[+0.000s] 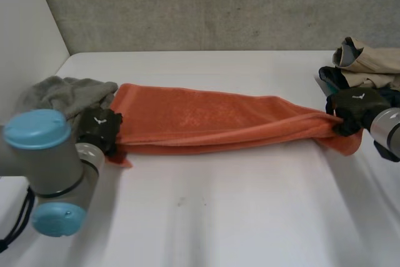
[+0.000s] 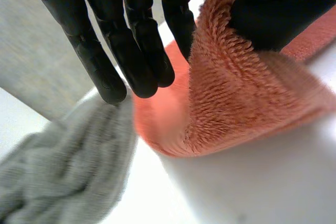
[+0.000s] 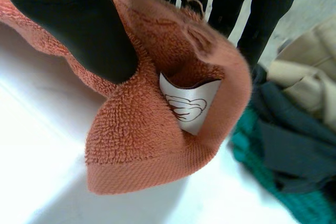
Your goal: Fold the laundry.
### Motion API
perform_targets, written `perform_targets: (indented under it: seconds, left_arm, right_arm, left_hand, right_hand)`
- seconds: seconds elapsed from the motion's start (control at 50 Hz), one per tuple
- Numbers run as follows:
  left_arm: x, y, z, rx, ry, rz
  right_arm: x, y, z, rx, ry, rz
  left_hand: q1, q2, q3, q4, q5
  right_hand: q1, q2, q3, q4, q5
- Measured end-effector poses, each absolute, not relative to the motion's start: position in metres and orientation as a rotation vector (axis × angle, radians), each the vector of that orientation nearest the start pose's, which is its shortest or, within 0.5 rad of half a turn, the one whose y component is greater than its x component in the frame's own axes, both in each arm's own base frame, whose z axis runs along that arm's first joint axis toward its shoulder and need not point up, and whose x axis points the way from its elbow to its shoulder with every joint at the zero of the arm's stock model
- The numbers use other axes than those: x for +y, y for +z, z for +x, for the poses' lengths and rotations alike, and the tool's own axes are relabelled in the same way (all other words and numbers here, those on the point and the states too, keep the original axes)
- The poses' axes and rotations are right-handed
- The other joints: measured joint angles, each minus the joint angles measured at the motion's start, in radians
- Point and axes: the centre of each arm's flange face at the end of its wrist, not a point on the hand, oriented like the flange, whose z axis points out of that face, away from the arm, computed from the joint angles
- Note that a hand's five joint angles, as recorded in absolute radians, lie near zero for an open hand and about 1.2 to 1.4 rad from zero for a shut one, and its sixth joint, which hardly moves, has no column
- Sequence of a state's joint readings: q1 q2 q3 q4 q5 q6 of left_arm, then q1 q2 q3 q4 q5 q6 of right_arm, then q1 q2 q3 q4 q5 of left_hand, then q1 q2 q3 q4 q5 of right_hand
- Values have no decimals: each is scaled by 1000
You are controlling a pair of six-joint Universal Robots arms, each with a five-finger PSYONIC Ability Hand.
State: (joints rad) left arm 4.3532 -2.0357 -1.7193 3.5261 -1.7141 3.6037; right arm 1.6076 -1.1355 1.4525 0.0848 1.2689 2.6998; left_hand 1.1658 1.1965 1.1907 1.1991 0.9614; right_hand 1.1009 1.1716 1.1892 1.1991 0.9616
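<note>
An orange towel (image 1: 206,120) lies folded lengthwise and stretched across the table between both hands. My left hand (image 1: 100,129) pinches its left end; in the left wrist view the thumb (image 2: 278,9) presses the orange towel (image 2: 236,98) against the fingers (image 2: 131,51). My right hand (image 1: 353,110) grips the right end. In the right wrist view the thumb (image 3: 79,30) clamps the towel (image 3: 152,145) against the fingers (image 3: 247,3), and a white label (image 3: 189,108) shows inside the fold.
A grey knit garment (image 1: 65,95) lies bunched behind my left hand, touching the towel's end. At the back right sits a pile of clothes: beige (image 1: 369,60), dark and teal (image 3: 268,177). White table (image 1: 219,217) in front is bare.
</note>
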Motion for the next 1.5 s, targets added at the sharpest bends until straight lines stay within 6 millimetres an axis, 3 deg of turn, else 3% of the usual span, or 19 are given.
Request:
perform_targets:
  seconds: [0.06,0.22,0.3,0.38,0.48,0.56,0.64,0.68,0.74,0.8,0.84,0.92,0.96,1.0,1.08,1.22,1.24,1.4,1.5]
  left_arm:
    - [-285,157,-230,2144,-1854,808]
    - [-246,269,-212,1834,-2097,745]
    - [-222,297,-209,1784,-2136,805]
    - [-214,289,-211,1855,-2079,929]
    - [-226,247,-218,2020,-1894,1072]
    - [-253,211,-222,2077,-1745,1124]
    - [-287,197,-227,2018,-1720,1117]
    - [-308,199,-231,1951,-1752,1097]
    - [-344,224,-242,1782,-1882,1024]
    - [-373,267,-253,1584,-2048,912]
    - [-388,311,-260,1404,-2194,791]
    - [-395,373,-264,1172,-2382,597]
    - [-393,394,-265,1103,-2451,512]
    - [-392,399,-264,1099,-2480,474]
    - [-392,379,-263,1194,-2462,479]
    - [-387,305,-256,1454,-2303,607]
    - [-383,284,-254,1520,-2253,646]
    - [-356,188,-249,1789,-2025,824]
    - [-338,152,-250,1874,-1945,894]
  right_arm:
    - [-343,204,171,2429,-1761,-872]
    - [-309,270,162,2459,-1794,-1084]
    - [-291,290,154,2496,-1779,-1259]
    - [-281,294,150,2521,-1728,-1399]
    - [-280,281,149,2564,-1618,-1497]
    - [-295,255,149,2628,-1495,-1514]
    - [-317,238,154,2660,-1498,-1511]
    - [-330,236,158,2658,-1565,-1500]
    - [-359,244,171,2596,-1836,-1434]
    - [-385,268,184,2441,-2196,-1305]
    - [-400,295,193,2246,-2501,-1163]
    - [-411,339,201,1896,-2877,-937]
    - [-410,358,204,1739,-2994,-848]
    - [-407,365,207,1670,-3031,-814]
    - [-402,362,212,1662,-3003,-821]
    - [-397,323,217,1827,-2816,-920]
    - [-396,306,218,1884,-2741,-961]
    - [-386,207,216,2182,-2238,-1093]
    - [-378,173,210,2306,-2021,-1041]
  left_hand:
    - [0,0,0,0,0]
    - [0,1,2,1,0]
    - [0,2,3,1,0]
    - [0,2,3,1,0]
    - [0,2,3,1,0]
    - [0,2,3,1,0]
    - [0,2,4,1,0]
    - [0,3,4,1,0]
    - [0,3,4,1,0]
    - [0,3,4,1,0]
    - [0,3,4,2,0]
    - [0,3,4,4,0]
    - [0,3,4,4,0]
    - [0,3,4,4,10]
    - [0,3,4,4,20]
    - [0,4,5,4,20]
    - [0,4,5,4,20]
    - [0,4,5,4,20]
    - [0,4,5,4,20]
  right_hand:
    - [0,0,0,0,0]
    - [0,0,0,0,0]
    - [0,0,0,0,16]
    - [0,0,0,1,31]
    - [0,0,0,1,35]
    - [0,0,0,1,35]
    - [0,0,0,1,37]
    - [0,0,1,1,35]
    - [0,0,4,1,36]
    - [0,0,4,1,40]
    - [0,0,5,1,44]
    - [0,0,4,1,50]
    - [0,0,5,1,57]
    - [0,0,5,1,59]
    - [0,0,5,1,59]
    - [0,0,5,1,59]
    - [0,0,5,1,59]
    - [0,0,5,2,59]
    - [0,0,5,1,59]
